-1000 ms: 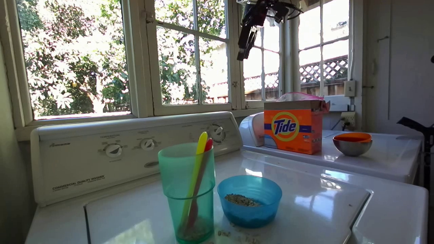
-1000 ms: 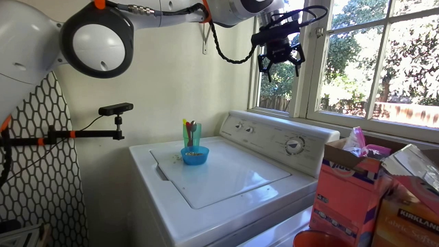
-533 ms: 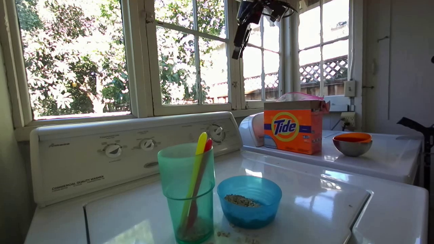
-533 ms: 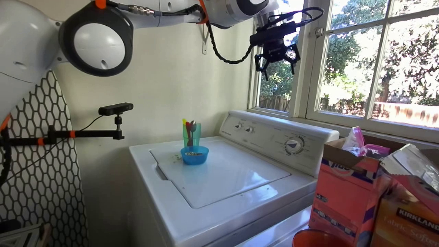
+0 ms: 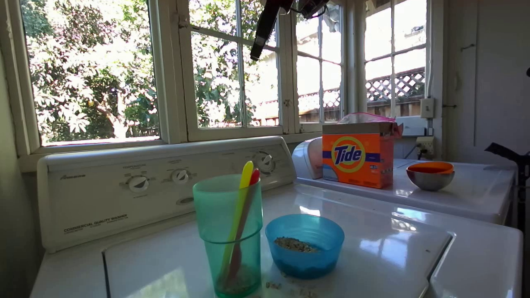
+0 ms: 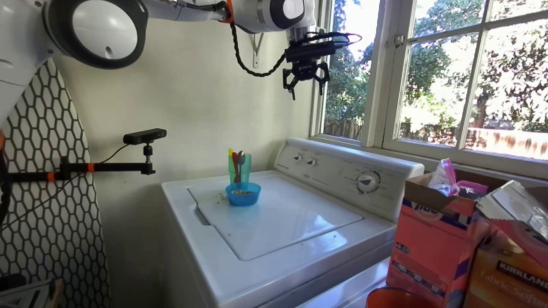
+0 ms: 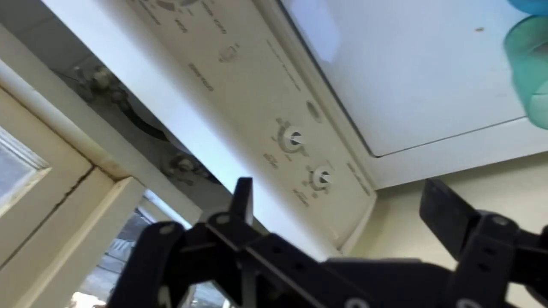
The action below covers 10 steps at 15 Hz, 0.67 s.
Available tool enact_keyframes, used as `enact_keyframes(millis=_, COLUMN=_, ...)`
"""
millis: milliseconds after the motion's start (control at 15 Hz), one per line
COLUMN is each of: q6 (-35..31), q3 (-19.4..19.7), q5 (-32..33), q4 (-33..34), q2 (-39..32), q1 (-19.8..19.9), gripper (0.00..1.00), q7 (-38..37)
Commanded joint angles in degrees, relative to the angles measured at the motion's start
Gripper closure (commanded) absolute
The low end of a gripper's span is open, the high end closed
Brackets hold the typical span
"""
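My gripper (image 6: 307, 95) hangs in the air above the washer, near the window and the wall, its fingers wide apart with nothing between them. In the wrist view the washer's control panel (image 7: 257, 107) shows beyond the gap. A translucent green cup (image 5: 209, 215) stands on the washer lid, holding a yellow handle (image 5: 247, 169), a red handle (image 5: 254, 178) and a metal spoon (image 6: 241, 158). Close beside it sits a blue bowl (image 5: 308, 265), partly filled with grainy bits. Cup (image 7: 528, 77) and bowl (image 7: 533, 5) are cut off at the wrist view's edge.
Loose crumbs (image 6: 221, 196) lie by the bowl. On the neighbouring machine are a Tide box (image 5: 356, 161), a metal bowl (image 5: 430, 182) with an orange one inside, and a Kirkland box (image 6: 501, 278). A camera on a bar (image 6: 144, 136) stands by the wall.
My open gripper has travelled left in both exterior views, faster in the last half second. Cup, bowl and boxes have stayed where they were.
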<state>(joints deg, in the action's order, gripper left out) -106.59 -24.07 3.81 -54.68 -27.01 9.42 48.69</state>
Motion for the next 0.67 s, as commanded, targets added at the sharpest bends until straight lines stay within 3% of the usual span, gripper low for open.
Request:
enact_keyframes(millis=0, q6=-0.51, q3=0.37, q5=0.09, q4=-13.73, q2=9.98, q1=2.5, gripper=0.0, q7=-1.54)
enact_keyframes(millis=467, q6=1.87, q3=3.07, q5=11.52, q4=-31.62, q2=22.01, q1=1.57, gripper=0.0, q7=-14.13)
enact_keyframes(millis=533, q6=-0.53, q3=3.2, q5=12.76, q4=-34.54, q2=23.63, q1=1.92, gripper=0.0, q7=-15.65)
enact_keyframes(millis=600, q6=1.46, q3=2.44, q5=10.44, q4=-25.94, q2=17.87, q1=1.55, gripper=0.0, q7=-12.51)
